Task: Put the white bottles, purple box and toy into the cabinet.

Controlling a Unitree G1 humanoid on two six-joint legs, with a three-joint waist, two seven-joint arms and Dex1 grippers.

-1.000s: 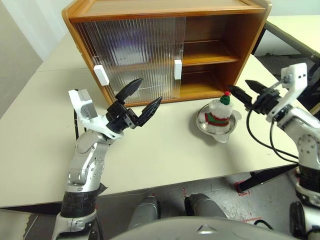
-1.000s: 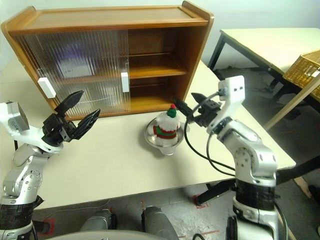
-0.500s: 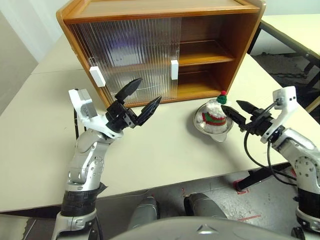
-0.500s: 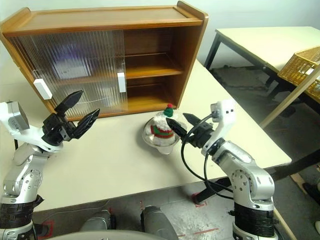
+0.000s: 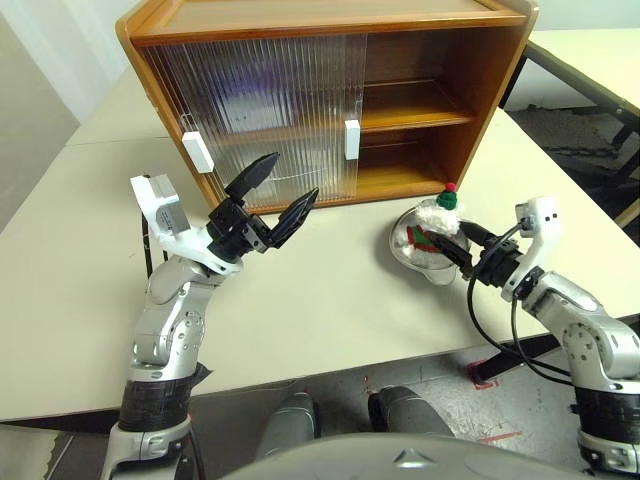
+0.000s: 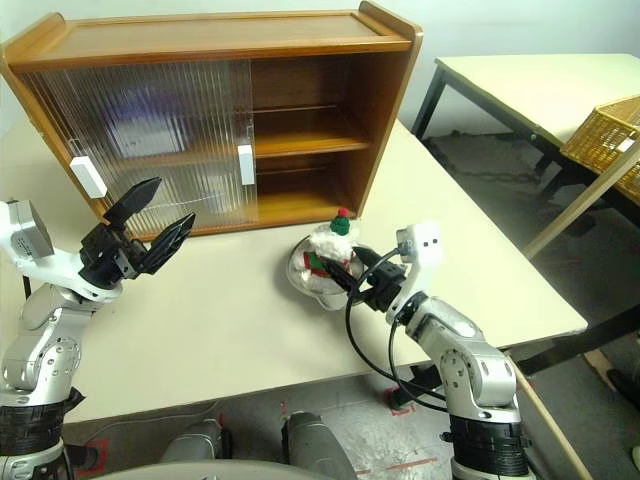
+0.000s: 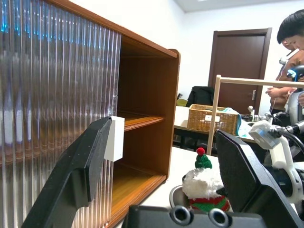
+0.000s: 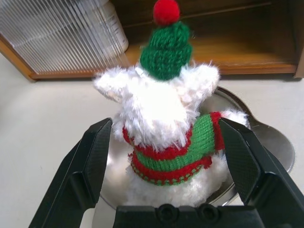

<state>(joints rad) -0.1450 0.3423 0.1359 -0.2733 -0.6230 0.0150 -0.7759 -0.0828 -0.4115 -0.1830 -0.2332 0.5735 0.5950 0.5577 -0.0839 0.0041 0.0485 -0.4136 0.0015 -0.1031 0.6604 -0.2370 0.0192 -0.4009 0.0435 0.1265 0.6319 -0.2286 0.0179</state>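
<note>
**Right hand wide open around the toy in its bowl**

The toy (image 8: 164, 128), a fluffy white snowman with a green hat, red pompom and a red-and-green striped scarf, sits upright in a shiny metal bowl (image 5: 405, 243) on the pale table (image 5: 330, 300), just in front of the open right half of the cabinet (image 5: 330, 100). The right hand (image 8: 166, 156) is level with the toy, its two black fingers (image 8: 90, 161) spread wide, one on each side of the snowman's body. In the right wrist view a gap shows between the left finger and the plush, so the toy is flanked but not pinched.

The left hand (image 5: 268, 200) hangs above the table to the left, in front of the cabinet's ribbed translucent sliding doors (image 5: 260, 110), its fingers also spread wide with nothing between them. It points up and toward the cabinet and touches nothing.

The cabinet stands at the far side of the table. Its two doors cover the left part, each with a white rectangular handle (image 5: 352, 139); the right part stands open and shows two wooden shelves. Through the ribbed doors only vague pale shapes can be made out, too blurred to name.

Farther right stands a second table (image 6: 530, 85), and a wicker basket (image 6: 605, 140) is at the right edge. In the left wrist view a person (image 7: 289, 57) stands in the background near a dark door.
</note>
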